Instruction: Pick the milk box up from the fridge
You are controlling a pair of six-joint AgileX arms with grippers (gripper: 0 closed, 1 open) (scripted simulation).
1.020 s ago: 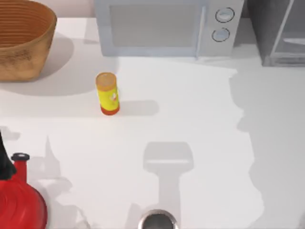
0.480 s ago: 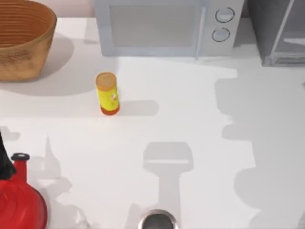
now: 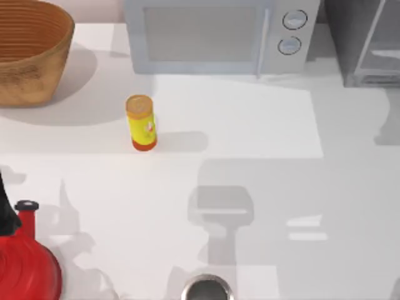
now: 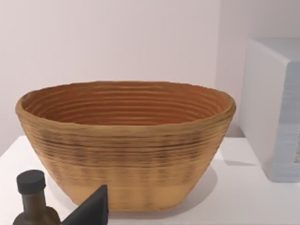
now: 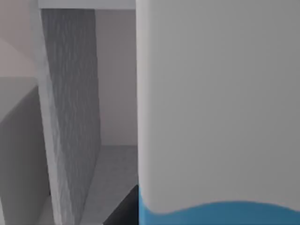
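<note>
Right up against the right wrist camera: milk box [image 5: 218, 108], white top, blue band below, outside the fridge [image 5: 70, 117] with its speckled wall behind it. Past the grasp, I judge; right gripper state: cannot tell. Next: keep hold, clear of the fridge. White table [image 3: 250, 125], pale walls.

Basket [image 3: 28, 47] at the surface's [image 3: 250, 125] far left corner, microwave [image 3: 219, 34] just right of it along the back, fridge [image 3: 365, 40] at the far right. Canister [image 3: 141, 122] stands before the microwave's left end. Kettle [image 3: 25, 262] at near left — bottle [image 4: 33, 197] before the basket. Milk box [image 5: 218, 108] close against the right wrist camera, outside the fridge.
</note>
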